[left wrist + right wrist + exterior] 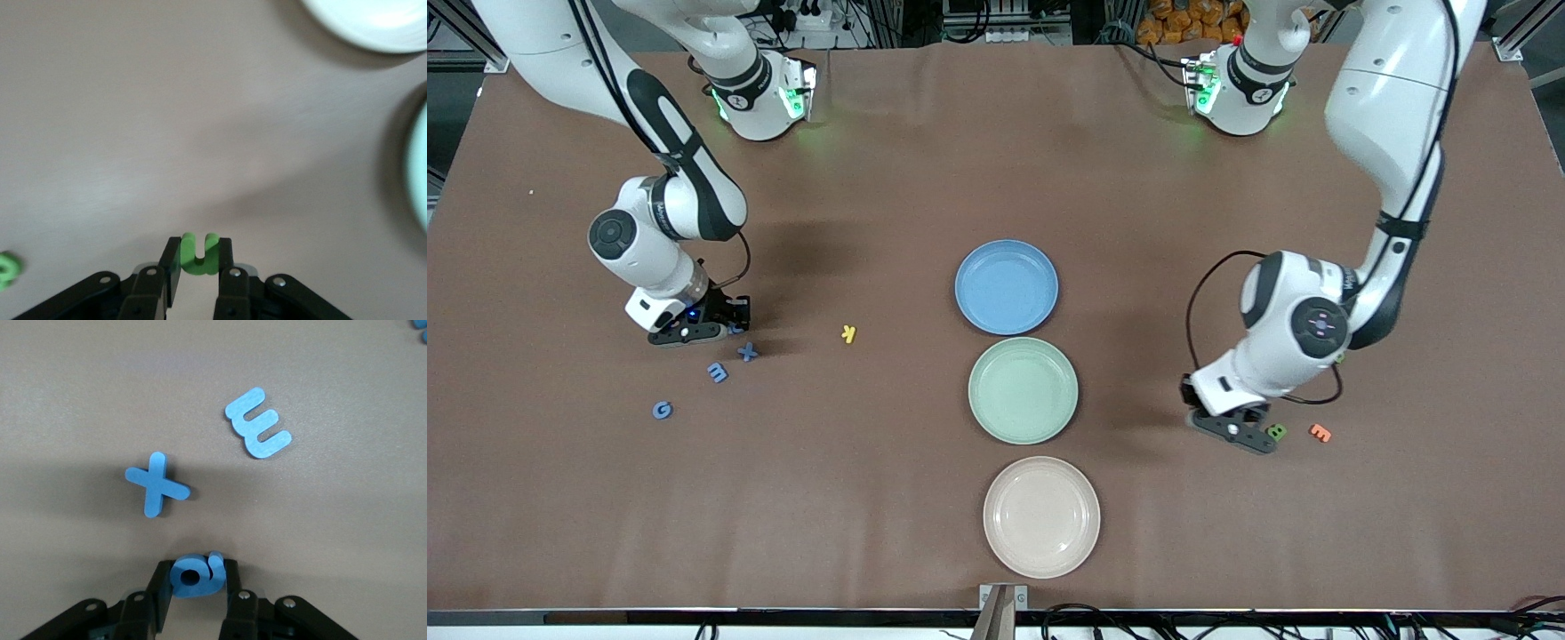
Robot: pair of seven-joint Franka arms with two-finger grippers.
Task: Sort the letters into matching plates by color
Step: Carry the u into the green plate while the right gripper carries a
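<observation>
My left gripper [199,244] is shut on a green U-shaped letter [199,256], raised clear of the table [925,178] at the left arm's end [1247,436]. A green B letter [1277,432] [7,270] lies beside it. My right gripper [197,565] [729,327] is down at the right arm's end of the table, its fingers pressed on both sides of a curled blue letter [197,576]. A blue x [748,352] [157,485] and a blue m [718,372] [257,423] lie close by. The blue plate [1007,286], mint green plate [1023,390] and beige plate [1041,516] hold nothing.
A blue G [662,410] lies nearer the front camera than the m. A yellow letter [849,333] sits between the right gripper and the plates. An orange letter [1320,433] lies by the green B. The three plates form a row mid-table.
</observation>
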